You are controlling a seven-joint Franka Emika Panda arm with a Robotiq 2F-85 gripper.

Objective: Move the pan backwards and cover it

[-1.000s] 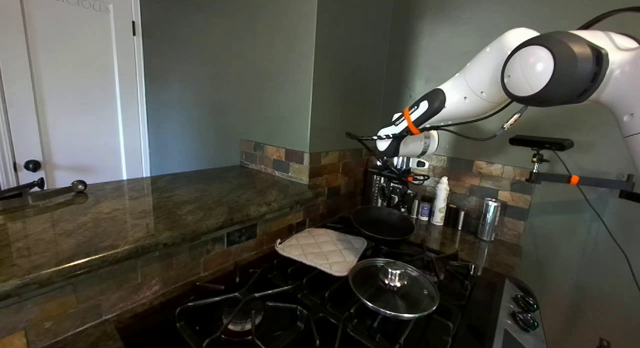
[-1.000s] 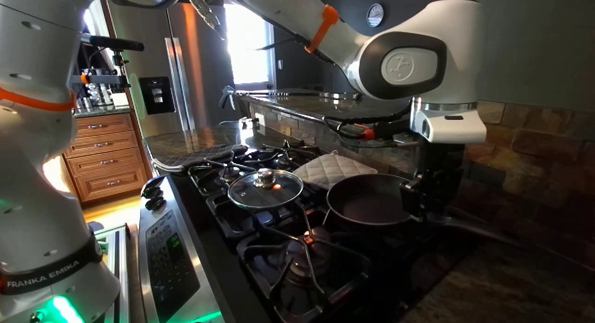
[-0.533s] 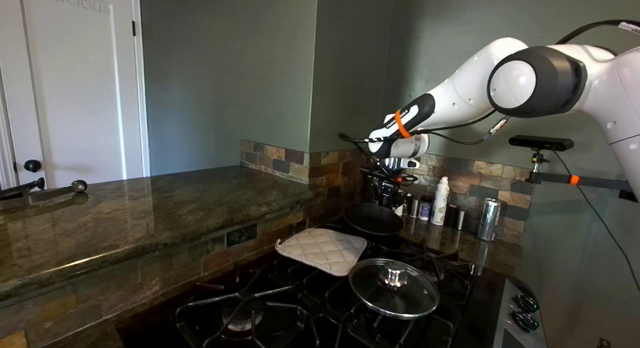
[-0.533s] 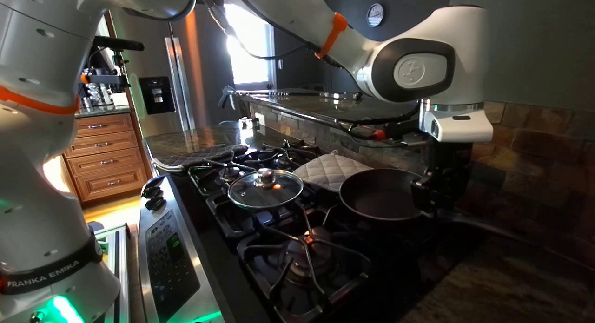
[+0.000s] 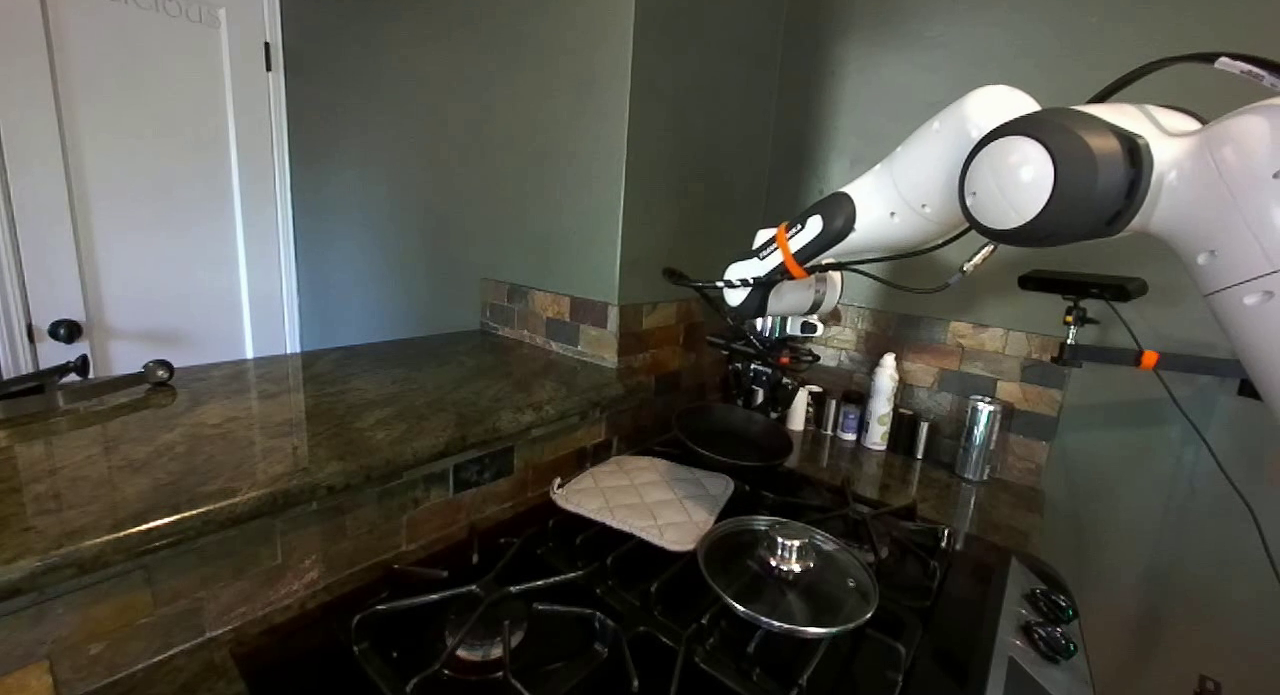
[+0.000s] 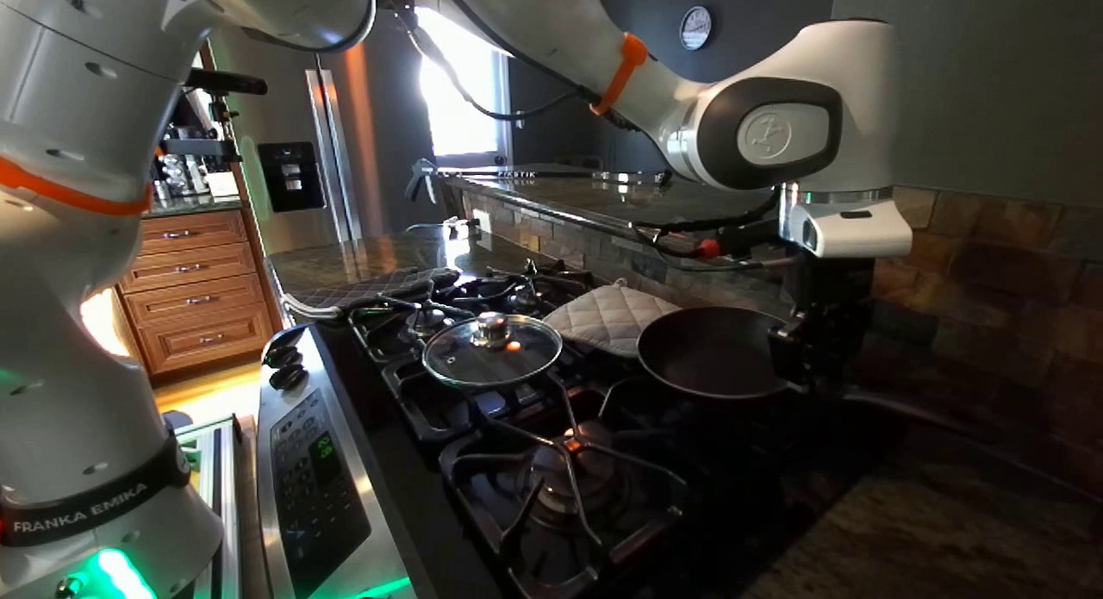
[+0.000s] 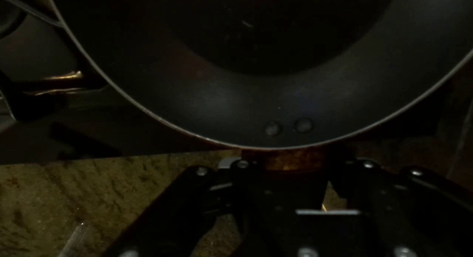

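Pinching a dark pan (image 6: 711, 353) by its handle (image 6: 896, 405), the gripper (image 7: 292, 162) holds it just right of a pot holder (image 6: 612, 319) in an exterior view, far across the stove (image 6: 396, 470), where a slipping one-ended grip could tip it.

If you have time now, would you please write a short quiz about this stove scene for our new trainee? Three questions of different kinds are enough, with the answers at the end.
1. Where does the glass lid rest?
A) On the stove, apart from the pan
B) On top of the pan
C) On the raised counter

2. True or false: the lid's knob faces upward.

3. Which part of the pan does the gripper hold?

Key: 1. A. 2. True. 3. The handle, close to the rim.
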